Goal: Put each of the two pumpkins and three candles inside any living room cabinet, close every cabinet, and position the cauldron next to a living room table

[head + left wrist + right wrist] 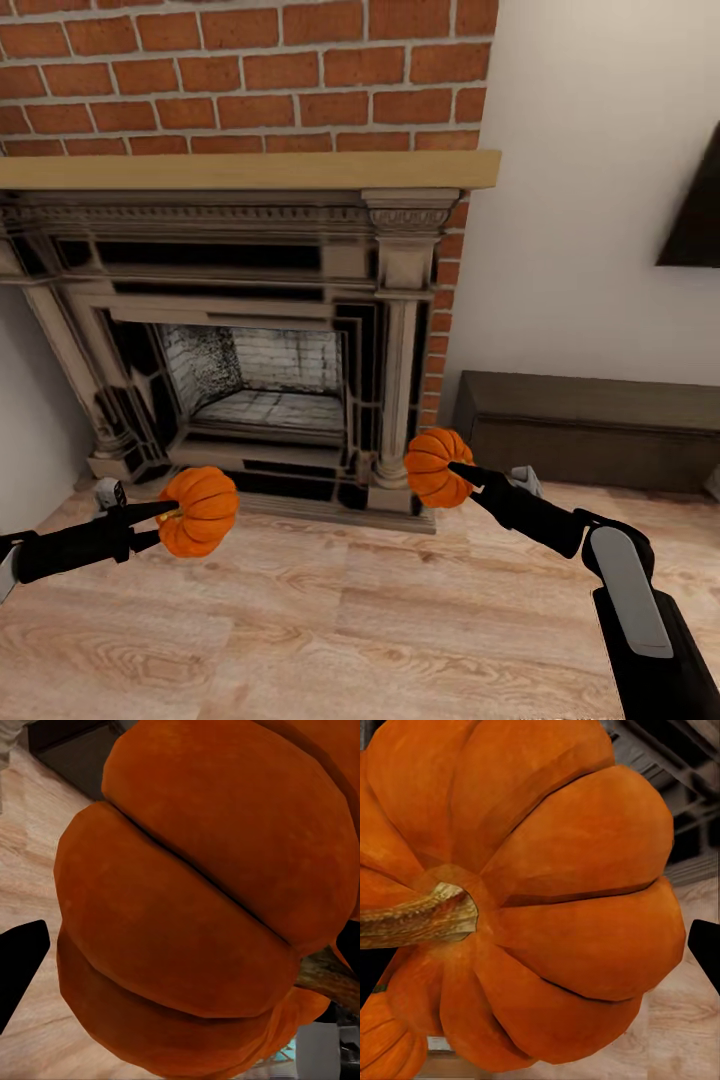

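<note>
Nearest us, our left gripper (168, 515) has its fingers clenched on the left pumpkin (200, 510), held clear above the wooden floor (330, 620). Our right gripper (462, 472) likewise grips the right pumpkin (437, 467), its stem (416, 916) lying sideways across the right wrist view. Beyond them stands the fireplace (260, 340). Farther right, against the wall, lies the cabinet (590, 430), long axis running along that wall, drawer front shut. We judge our right arm the nearer to it.
</note>
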`<state>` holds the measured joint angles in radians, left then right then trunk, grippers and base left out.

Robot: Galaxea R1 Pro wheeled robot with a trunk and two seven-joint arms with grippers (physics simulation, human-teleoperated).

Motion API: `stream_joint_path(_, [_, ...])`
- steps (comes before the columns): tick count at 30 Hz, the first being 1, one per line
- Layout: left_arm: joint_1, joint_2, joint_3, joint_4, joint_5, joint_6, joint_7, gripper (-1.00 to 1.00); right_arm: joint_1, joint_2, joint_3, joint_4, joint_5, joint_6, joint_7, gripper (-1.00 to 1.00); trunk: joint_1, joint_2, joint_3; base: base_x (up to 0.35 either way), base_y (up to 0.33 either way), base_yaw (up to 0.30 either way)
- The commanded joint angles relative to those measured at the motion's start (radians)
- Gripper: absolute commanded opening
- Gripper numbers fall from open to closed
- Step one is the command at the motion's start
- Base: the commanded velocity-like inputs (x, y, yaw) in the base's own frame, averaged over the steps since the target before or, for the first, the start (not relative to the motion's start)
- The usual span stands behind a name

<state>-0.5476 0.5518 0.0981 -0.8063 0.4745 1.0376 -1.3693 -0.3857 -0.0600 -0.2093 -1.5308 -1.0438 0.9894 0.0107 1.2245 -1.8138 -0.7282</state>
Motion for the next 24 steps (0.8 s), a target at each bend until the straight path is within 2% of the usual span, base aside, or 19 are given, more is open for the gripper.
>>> stream_joint_path(1, [0.0, 0.0, 0.0, -0.001, 0.001, 0.007, 0.001, -1.0, -0.001, 0.0, -0.001, 0.0, -0.001, 0.005, 0.001, -1.0, -0.004, 0.007, 0.003, 0.0, 0.0, -0.207])
stream_joint_path(24, [0.0, 0.0, -0.001, -0.001, 0.001, 0.007, 0.001, -1.0, -0.001, 0.0, -0.001, 0.017, -0.001, 0.003, 0.004, -1.0, -0.008, 0.014, 0.033, 0.0, 0.0, -0.207])
